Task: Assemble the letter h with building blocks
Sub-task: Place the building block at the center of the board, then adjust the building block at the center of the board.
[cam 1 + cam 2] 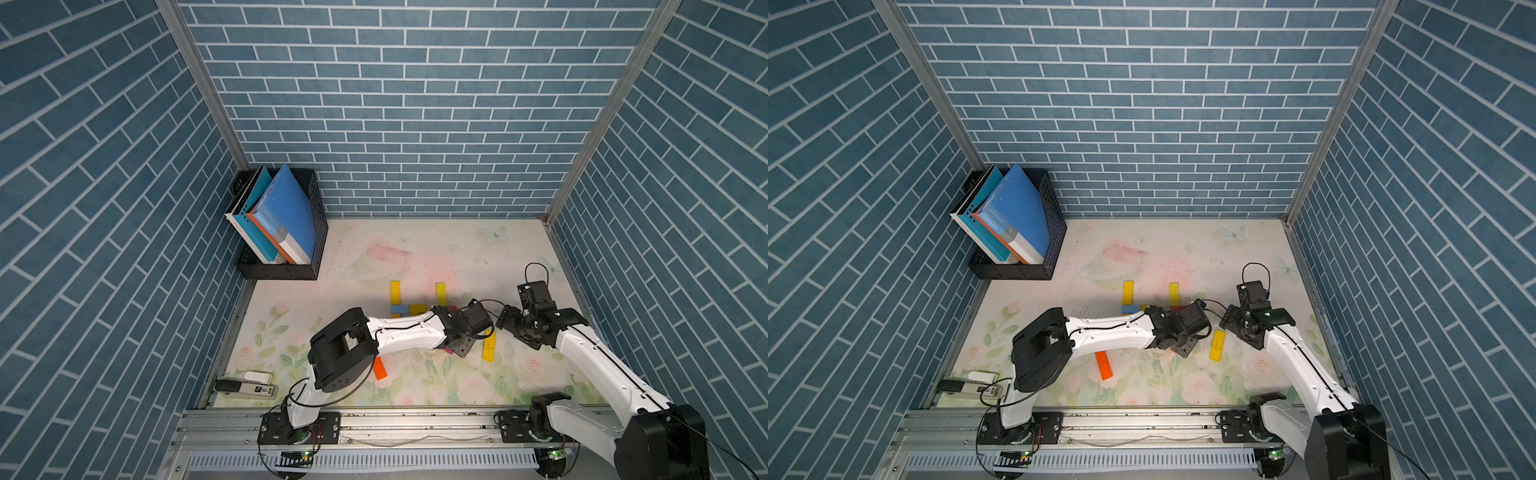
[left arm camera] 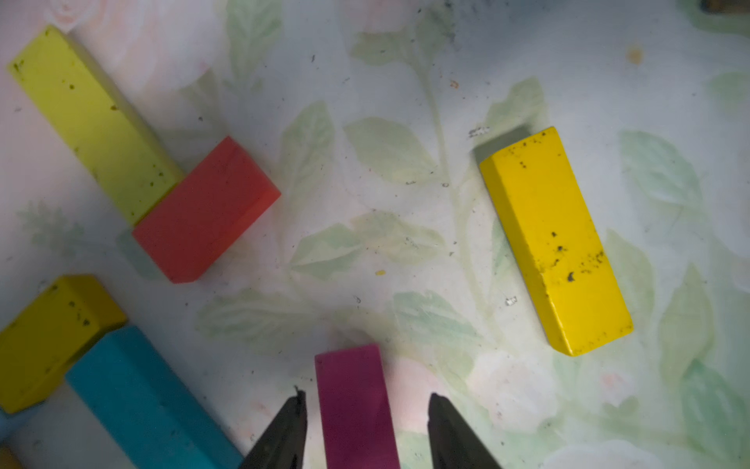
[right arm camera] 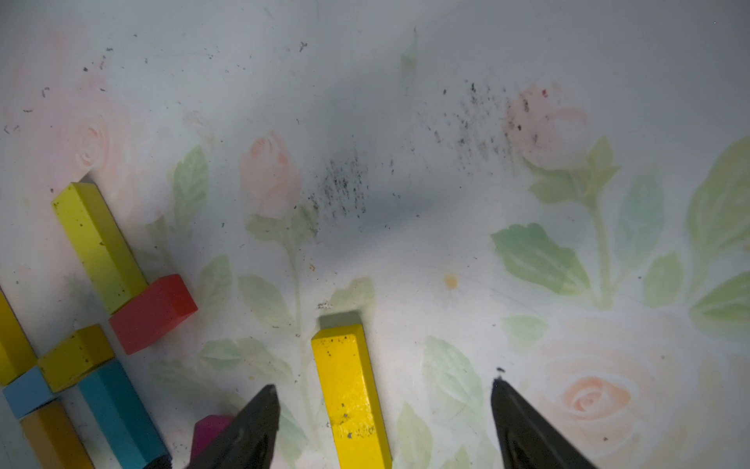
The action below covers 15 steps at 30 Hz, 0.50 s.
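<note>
In both top views a partial figure of building blocks lies mid-table: two yellow blocks point away, with a light blue block and another yellow one across their near ends. The left wrist view shows a red block touching a yellow-green block, and a teal block. My left gripper is open, with a magenta block lying on the table between its fingers and a gap on each side. My right gripper is open wide over a loose yellow block.
An orange block lies alone near the left arm's elbow. A black file rack with blue books stands at the far left corner. A stapler rests at the near left. Both wrists hang close together right of the figure.
</note>
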### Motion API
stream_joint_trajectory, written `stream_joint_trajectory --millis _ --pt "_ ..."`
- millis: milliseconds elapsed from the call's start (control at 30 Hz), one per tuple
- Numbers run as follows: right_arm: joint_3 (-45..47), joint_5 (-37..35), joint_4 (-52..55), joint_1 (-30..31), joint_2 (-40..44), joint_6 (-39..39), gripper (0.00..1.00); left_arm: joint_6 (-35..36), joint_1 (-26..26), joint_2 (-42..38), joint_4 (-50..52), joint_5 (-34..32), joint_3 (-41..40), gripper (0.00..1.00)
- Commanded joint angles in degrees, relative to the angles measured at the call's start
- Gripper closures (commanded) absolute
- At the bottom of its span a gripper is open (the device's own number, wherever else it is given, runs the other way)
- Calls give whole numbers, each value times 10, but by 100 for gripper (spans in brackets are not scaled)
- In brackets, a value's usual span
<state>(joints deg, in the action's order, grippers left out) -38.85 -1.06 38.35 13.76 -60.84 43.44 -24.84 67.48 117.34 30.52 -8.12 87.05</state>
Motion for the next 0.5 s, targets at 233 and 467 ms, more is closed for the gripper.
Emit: stream_joint_trajectory --millis 233,467 --pt "-43 43 -30 120 -46 -61 16 -33 -19 -117 15 -50 16 29" --pt "-79 35 -30 251 -133 -110 12 -122 -212 -390 -76 16 -167 32"
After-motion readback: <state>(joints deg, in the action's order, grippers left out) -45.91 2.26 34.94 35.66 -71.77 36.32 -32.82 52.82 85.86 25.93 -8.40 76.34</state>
